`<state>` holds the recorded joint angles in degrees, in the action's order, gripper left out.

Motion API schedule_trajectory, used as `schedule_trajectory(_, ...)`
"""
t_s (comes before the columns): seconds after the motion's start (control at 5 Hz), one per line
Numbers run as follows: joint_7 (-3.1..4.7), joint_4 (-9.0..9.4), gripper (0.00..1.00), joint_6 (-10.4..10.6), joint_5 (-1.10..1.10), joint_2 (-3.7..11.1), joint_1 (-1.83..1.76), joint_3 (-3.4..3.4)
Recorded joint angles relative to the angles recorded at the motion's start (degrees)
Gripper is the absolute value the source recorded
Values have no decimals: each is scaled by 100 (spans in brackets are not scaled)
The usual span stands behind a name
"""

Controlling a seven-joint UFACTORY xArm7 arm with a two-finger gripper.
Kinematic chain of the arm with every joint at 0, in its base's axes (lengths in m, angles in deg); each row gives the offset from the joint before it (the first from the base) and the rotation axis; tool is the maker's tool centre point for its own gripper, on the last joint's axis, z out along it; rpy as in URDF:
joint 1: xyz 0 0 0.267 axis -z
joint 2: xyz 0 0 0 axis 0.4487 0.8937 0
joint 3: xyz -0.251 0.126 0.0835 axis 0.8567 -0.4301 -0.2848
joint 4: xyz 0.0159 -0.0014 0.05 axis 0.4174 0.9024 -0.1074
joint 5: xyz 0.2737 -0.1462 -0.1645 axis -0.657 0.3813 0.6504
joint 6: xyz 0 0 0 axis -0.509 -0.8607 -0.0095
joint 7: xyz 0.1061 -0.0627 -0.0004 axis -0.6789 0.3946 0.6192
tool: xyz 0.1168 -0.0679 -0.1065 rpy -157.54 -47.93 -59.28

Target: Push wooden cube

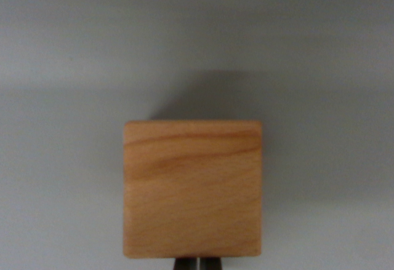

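A wooden cube with light brown grain fills the lower middle of the wrist view, resting on a plain grey surface. Its shadow falls on the surface just beyond its far edge. At the very bottom edge, right under the cube, the dark tips of my gripper show, pressed close together with only a thin line between them. The fingertips sit against or just in front of the cube's near face; contact cannot be judged. Nothing is held between them.
The grey surface spreads to both sides and beyond the cube. A faint horizontal band crosses the view above the cube, where the surface brightens.
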<state>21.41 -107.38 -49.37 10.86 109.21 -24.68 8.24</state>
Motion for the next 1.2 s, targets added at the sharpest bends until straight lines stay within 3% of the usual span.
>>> schedule_trajectory(0.2, 0, 0, 100, 0, 0, 0, 0, 0)
schedule_trajectory(0.4, 0, -153, 100, -58, -5, 95, 0, -4)
schedule_trajectory(1.2, 1, -334, 100, -127, -11, 208, -1, -8)
